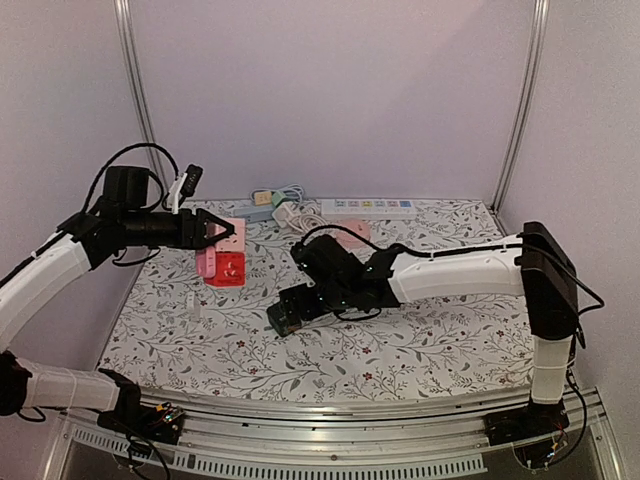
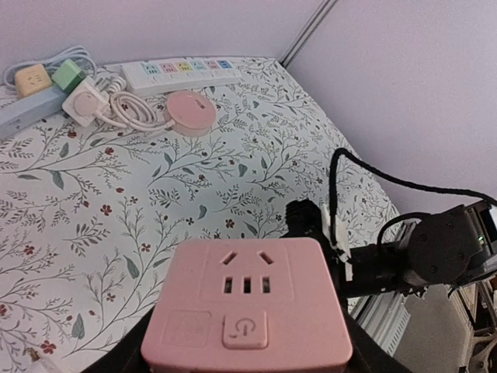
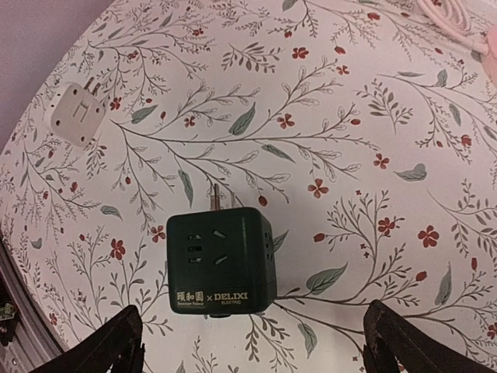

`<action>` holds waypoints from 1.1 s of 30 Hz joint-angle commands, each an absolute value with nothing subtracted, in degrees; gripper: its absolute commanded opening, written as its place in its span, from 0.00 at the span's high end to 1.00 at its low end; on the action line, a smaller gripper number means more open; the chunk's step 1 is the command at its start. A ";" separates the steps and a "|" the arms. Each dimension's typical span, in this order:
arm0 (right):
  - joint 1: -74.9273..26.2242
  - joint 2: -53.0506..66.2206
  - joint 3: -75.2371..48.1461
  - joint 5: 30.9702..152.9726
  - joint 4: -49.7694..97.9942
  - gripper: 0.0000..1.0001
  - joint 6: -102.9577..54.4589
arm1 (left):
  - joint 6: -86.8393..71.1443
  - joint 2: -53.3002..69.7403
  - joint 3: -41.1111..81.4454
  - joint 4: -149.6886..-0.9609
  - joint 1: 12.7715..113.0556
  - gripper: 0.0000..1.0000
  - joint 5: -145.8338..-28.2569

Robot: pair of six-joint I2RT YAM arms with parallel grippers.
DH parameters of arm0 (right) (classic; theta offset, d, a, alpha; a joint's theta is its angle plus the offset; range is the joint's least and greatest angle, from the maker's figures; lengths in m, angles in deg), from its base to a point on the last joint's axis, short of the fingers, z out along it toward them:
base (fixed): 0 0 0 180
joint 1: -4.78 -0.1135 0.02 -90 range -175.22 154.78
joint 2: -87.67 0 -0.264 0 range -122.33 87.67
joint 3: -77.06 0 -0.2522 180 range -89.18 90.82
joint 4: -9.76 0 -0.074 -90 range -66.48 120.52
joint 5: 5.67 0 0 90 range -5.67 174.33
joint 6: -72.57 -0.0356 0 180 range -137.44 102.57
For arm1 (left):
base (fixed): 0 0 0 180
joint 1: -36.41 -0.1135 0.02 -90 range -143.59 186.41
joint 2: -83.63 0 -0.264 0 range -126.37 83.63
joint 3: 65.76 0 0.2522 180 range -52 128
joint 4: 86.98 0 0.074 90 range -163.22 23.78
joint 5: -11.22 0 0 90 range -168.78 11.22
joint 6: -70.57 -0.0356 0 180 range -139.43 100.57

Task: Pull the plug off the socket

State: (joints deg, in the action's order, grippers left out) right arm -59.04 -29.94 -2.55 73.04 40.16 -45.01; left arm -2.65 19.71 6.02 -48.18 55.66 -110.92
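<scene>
Plug cube (image 3: pixel 221 260), dark green, lies on the floral table (image 3: pixel 373 116) by itself, prongs pointing away from the right wrist camera, separated from the socket. Right gripper (image 3: pixel 252 326) hovers over it, jaws spread wide, fingers either side and not touching, nothing grasped. Pink socket (image 2: pixel 247 311) is well apart to the left, held up off the table, clamped in the left gripper (image 1: pixel 215 232). White adapter (image 3: pixel 78 115) lies near the plug cube; white power strip (image 2: pixel 180 71) at the far edge
</scene>
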 commanded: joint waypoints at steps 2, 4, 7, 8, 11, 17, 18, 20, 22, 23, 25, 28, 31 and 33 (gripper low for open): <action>-59.47 -17.23 -8.51 70.98 39.03 0.03 -44.65 | 3.06 24.50 3.05 -53.83 61.67 0.94 -100.82; -60.49 -14.05 -10.63 68.98 38.85 0.04 -45.25 | 8.67 25.53 1.54 -56.25 63.69 0.93 -96.47; -62.89 -8.89 -12.75 66.21 38.82 0.04 -43.84 | 18.53 26.00 -0.48 -61.21 65.49 0.93 -91.99; -63.24 -7.86 -13.21 66.89 38.83 0.04 -43.68 | 20.96 26.09 -1.10 -62.79 66.07 0.93 -91.05; -64.28 -3.57 -16.19 68.94 37.23 0.04 -45.37 | 25.73 26.21 -1.99 -65.38 68.23 0.94 -86.80; -68.94 1.11 -18.18 65.60 36.37 0.05 -43.69 | 30.87 24.10 -3.55 -68.21 72.06 0.94 -82.10; -69.36 1.59 -18.05 65.83 36.23 0.06 -43.44 | 31.57 23.52 -3.57 -68.38 72.96 0.94 -81.64; -69.82 2.28 -17.51 66.79 35.90 0.09 -42.96 | 32.78 22.30 -3.53 -68.39 74.37 0.94 -80.29; -69.75 2.34 -16.17 68.00 36.39 0.14 -42.61 | 33.42 21.22 -3.41 -68.32 75.58 0.95 -79.08; -69.80 2.04 -15.29 68.77 37.20 0.17 -42.17 | 33.67 20.70 -3.26 -68.07 76.14 0.95 -78.40; -69.83 1.43 -13.18 69.84 39.19 0.21 -41.88 | 34.09 19.60 -2.90 -68.01 77.18 0.95 -76.75; -69.83 0.73 -12.12 70.61 39.75 0.22 -42.05 | 34.71 18.11 -2.91 -68.10 78.68 0.96 -74.45; -69.83 -1.01 -9.73 71.22 41.38 0.26 -41.33 | 36.23 16.94 -2.92 -69.15 79.92 0.96 -74.37; -69.84 -2.46 -8.22 72.14 41.80 0.29 -40.61 | 36.30 16.35 -2.79 -69.08 81.15 0.96 -73.46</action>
